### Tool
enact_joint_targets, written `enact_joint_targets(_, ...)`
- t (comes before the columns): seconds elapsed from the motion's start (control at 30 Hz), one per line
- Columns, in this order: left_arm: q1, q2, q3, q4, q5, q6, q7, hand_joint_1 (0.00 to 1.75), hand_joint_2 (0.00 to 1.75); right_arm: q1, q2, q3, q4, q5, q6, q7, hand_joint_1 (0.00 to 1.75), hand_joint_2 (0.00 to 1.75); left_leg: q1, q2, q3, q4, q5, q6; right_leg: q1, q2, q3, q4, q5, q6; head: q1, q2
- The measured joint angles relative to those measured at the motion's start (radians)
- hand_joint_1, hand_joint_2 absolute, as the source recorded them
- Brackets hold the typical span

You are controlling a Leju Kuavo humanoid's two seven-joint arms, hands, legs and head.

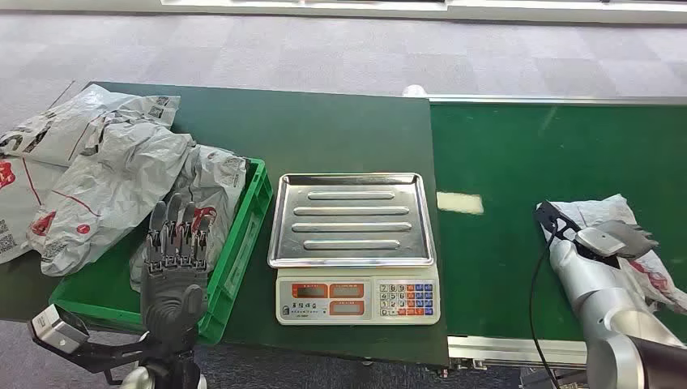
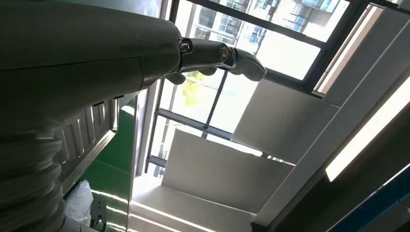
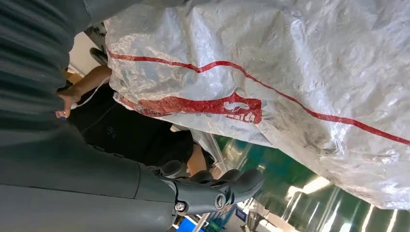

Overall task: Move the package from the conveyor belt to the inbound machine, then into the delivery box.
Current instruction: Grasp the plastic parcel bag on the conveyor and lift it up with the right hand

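Fingers (image 1: 628, 237) of the right hand (image 1: 595, 247) pinching the package (image 1: 640, 243) on the conveyor belt (image 1: 518, 162), close to its near edge.
Left hand (image 1: 172, 263) spread over the green delivery box (image 1: 243, 243); the scale (image 1: 355, 247) tray sits bare between them, and the package's red print is unreadable.

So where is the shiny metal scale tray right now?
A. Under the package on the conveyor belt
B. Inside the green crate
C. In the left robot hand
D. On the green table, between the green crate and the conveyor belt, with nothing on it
D: the scale tray sits bare on the table, with the green crate on one side and the conveyor belt on the other.
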Motion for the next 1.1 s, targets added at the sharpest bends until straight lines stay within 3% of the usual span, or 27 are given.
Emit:
enact_joint_targets(0.47, -0.016, 0.0, 0.003, 0.025, -0.008, -0.005, -0.016, 0.0, 1.75, -0.006, 0.005, -0.094, 0.009, -0.084, 0.052, -0.034, 0.0, 1.75, 0.0, 0.0, 0.0, 0.0, 0.0, 0.0, 0.0, 0.0, 0.0, 0.0, 0.0, 0.0, 0.0, 0.0)
enact_joint_targets(0.8, -0.021, 0.001, 0.006, 0.032, -0.012, -0.011, -0.021, 0.0, 1.75, -0.006, 0.01, -0.167, 0.016, -0.12, 0.089, -0.136, 0.0, 1.75, 0.0, 0.0, 0.0, 0.0, 0.0, 0.0, 0.0, 0.0, 0.0, 0.0, 0.0, 0.0, 0.0, 0.0)
enact_joint_targets(0.83, -0.021, 0.001, 0.007, 0.032, -0.012, -0.011, -0.02, 0.0, 1.75, -0.006, 0.01, -0.172, 0.016, -0.121, 0.091, -0.143, 0.33, 1.75, 0.0, 0.0, 0.0, 0.0, 0.0, 0.0, 0.0, 0.0, 0.0, 0.0, 0.0, 0.0, 0.0, 0.0)
enact_joint_targets(0.93, -0.021, 0.001, 0.015, 0.031, -0.013, -0.011, -0.018, 0.0, 1.75, -0.006, 0.01, -0.183, 0.017, -0.12, 0.1, -0.166, 1.64, 1.75, 0.0, 0.0, 0.0, 0.0, 0.0, 0.0, 0.0, 0.0, 0.0, 0.0, 0.0, 0.0, 0.0, 0.0)
enact_joint_targets(0.97, -0.021, 0.001, 0.017, 0.03, -0.014, -0.011, -0.018, 0.0, 1.75, -0.006, 0.011, -0.185, 0.017, -0.119, 0.103, -0.178, 1.75, 1.75, 0.0, 0.0, 0.0, 0.0, 0.0, 0.0, 0.0, 0.0, 0.0, 0.0, 0.0, 0.0, 0.0, 0.0)
enact_joint_targets(1.1, -0.021, 0.001, 0.022, 0.02, -0.02, -0.008, -0.016, 0.0, 1.75, 0.0, 0.021, -0.19, 0.018, -0.119, 0.103, -0.229, 1.75, 1.75, 0.0, 0.0, 0.0, 0.0, 0.0, 0.0, 0.0, 0.0, 0.0, 0.0, 0.0, 0.0, 0.0, 0.0)
